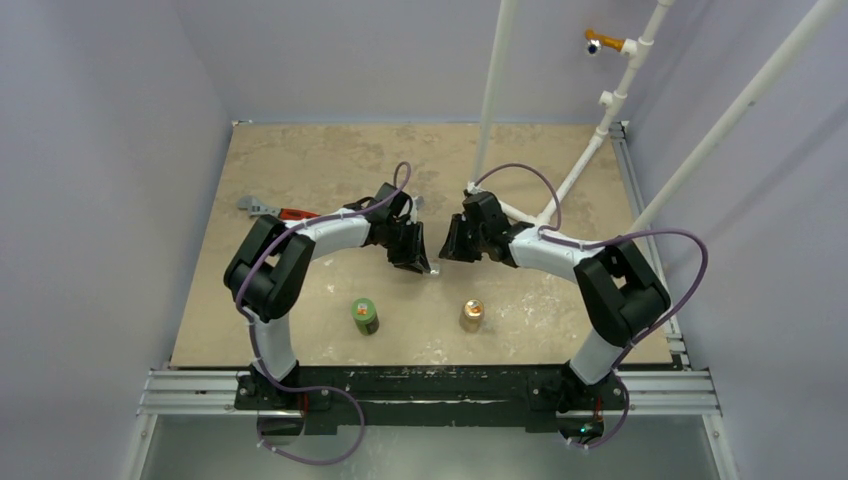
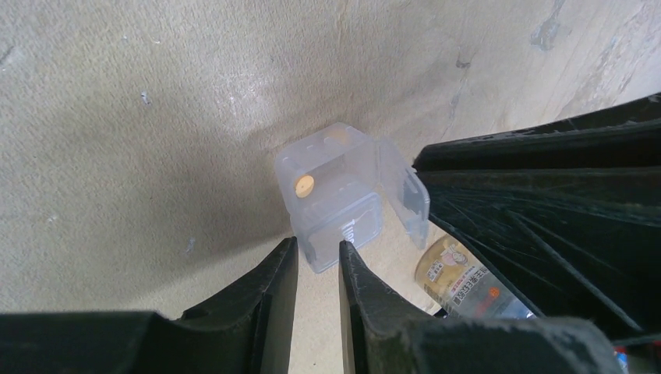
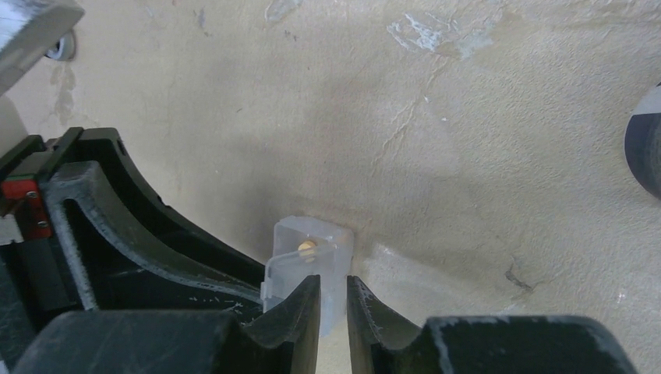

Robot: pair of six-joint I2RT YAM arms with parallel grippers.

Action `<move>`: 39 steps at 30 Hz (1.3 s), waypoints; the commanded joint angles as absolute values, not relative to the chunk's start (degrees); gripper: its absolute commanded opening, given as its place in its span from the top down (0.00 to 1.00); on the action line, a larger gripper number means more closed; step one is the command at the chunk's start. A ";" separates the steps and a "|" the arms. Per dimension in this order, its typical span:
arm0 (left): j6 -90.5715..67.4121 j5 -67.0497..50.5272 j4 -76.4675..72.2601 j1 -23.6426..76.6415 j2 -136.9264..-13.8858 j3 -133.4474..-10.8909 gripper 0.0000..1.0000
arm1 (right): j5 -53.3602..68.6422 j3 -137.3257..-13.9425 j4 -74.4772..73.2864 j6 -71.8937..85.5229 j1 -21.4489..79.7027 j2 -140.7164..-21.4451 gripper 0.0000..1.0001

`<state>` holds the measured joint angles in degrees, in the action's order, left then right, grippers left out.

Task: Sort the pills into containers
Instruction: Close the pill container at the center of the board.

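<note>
- Near edge: metal rail (image 1: 430, 395), carries both arm bases side by side.
- Just beyond, on the beige tabletop (image 1: 300, 160): green bottle (image 1: 365, 316) left of centre and tan-orange bottle (image 1: 471, 315) right of centre. Both upright, well apart, touched by neither arm.
- Further in, mid-tabletop: both arms bent inward, pincers facing each other and close together over one spot.
- Between them: clear plastic case (image 2: 335, 199), small and boxy, rests on the tabletop. Lid (image 2: 405, 195) swung open on the side toward the right pincer.
- Pill (image 2: 304, 185): round and tan, shows at the case's upper clear wall. Inside or on top, cannot tell.
- Left pincer (image 2: 318, 245): fingers a narrow slit apart, case's near corner in the slit, apparently pinched. Tips right at the case's near lower edge.
- Right pincer (image 3: 334, 279): fingers likewise a narrow slit apart, case showing pale in the slit. Pinching a wall or only poised above it, cannot tell.
- Beyond the left arm: hand tool (image 1: 272, 211) with a red grip, lies flat on the tabletop, well apart from the case.
- Far side: white pipes (image 1: 497, 90) rising from the tabletop, with an orange fitting (image 1: 603, 43) high on one.
</note>
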<state>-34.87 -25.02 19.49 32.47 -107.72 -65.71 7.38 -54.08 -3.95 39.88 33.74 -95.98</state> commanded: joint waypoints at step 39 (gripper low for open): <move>-32.41 -22.32 21.88 33.02 -108.45 -68.90 0.77 | 9.53 -56.30 -1.37 40.55 34.73 -104.31 0.76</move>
